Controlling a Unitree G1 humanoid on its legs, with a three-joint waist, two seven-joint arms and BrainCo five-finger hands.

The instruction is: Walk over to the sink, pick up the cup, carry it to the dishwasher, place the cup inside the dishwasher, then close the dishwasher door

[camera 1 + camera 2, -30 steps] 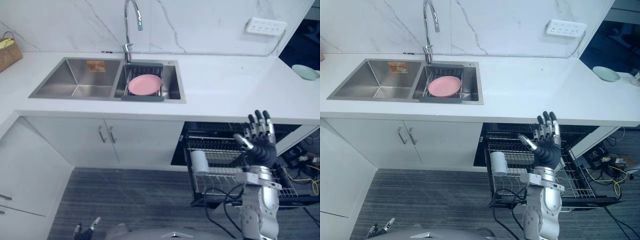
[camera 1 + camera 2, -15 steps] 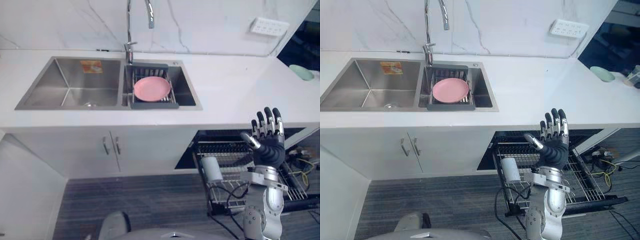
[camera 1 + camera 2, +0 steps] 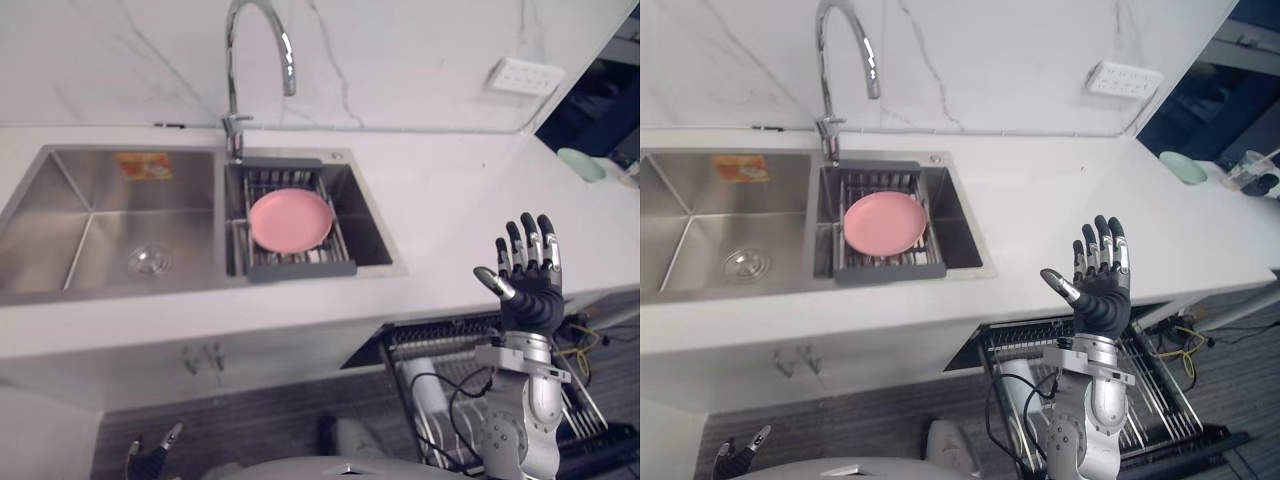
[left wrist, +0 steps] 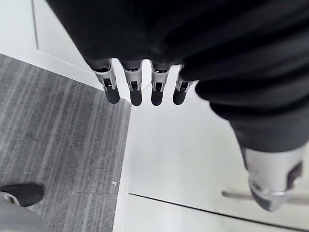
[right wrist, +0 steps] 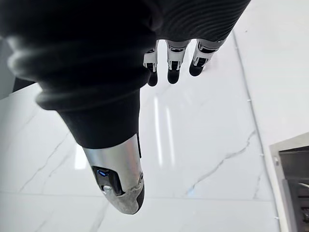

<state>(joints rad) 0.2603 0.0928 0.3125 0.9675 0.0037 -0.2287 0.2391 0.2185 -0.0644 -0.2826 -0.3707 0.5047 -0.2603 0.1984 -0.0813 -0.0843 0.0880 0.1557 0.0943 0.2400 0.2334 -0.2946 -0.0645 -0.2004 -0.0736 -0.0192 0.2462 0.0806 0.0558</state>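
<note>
**Left hand** [image 3: 150,463]: at 7 o'clock, low by the floor; fingers [image 4: 131,92] straight and relaxed, holding nothing.

**Right hand** [image 3: 527,298]: at 4 o'clock, raised palm-forward in front of the counter edge; fingers straight and spread wide, holding nothing.

**Dishwasher rack** [image 3: 1152,385]: at 5 o'clock, drawn out from under the counter, below and behind the right hand.

**Cup** [image 3: 420,378]: white, inside the dishwasher rack near its left end; upright or on its side, cannot tell. Judged already placed, with only the door closing left.

**Counter** [image 3: 450,200]: white, running from 9 to 3 o'clock.

**Sink** [image 3: 90,230]: at 10 o'clock, two basins; holds a drain rack [image 3: 300,268] with a pink plate [image 3: 290,220] on it, and no cup.

**Faucet** [image 3: 232,80]: at 11 o'clock, behind the basins.

**Wall socket** [image 3: 525,76]: at 1 o'clock.

**Green dish** [image 3: 580,163]: at 2 o'clock, at the far end of the counter.

**Hazards, as judged:**
- Door jamming against the rack if swung up before the rack is pushed home.
- Cup toppling or rattling loose if the rack is shoved in hard.
- Right hand knocking the counter edge on its way down, being so close beside it.
- Fingers snagging in the rack wires if lowered too steeply.
</note>
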